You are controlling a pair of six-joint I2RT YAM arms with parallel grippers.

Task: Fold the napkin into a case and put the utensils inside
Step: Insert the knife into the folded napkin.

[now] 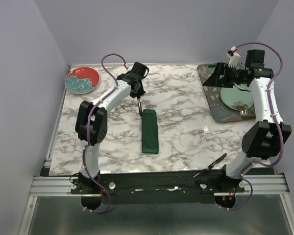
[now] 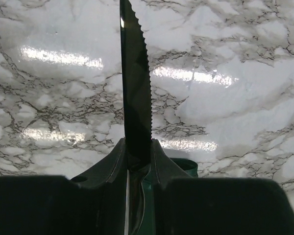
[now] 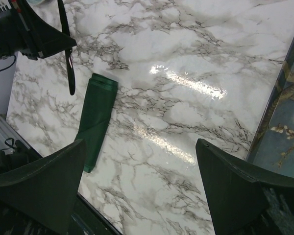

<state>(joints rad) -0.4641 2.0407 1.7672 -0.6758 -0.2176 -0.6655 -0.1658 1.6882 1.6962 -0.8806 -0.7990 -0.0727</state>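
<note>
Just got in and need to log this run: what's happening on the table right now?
The left gripper is shut on a black serrated knife, holding it at the far end of the folded green case. The right gripper hangs open by the floral tray, holding nothing. A second slim utensil lies at the table's near edge.
</note>
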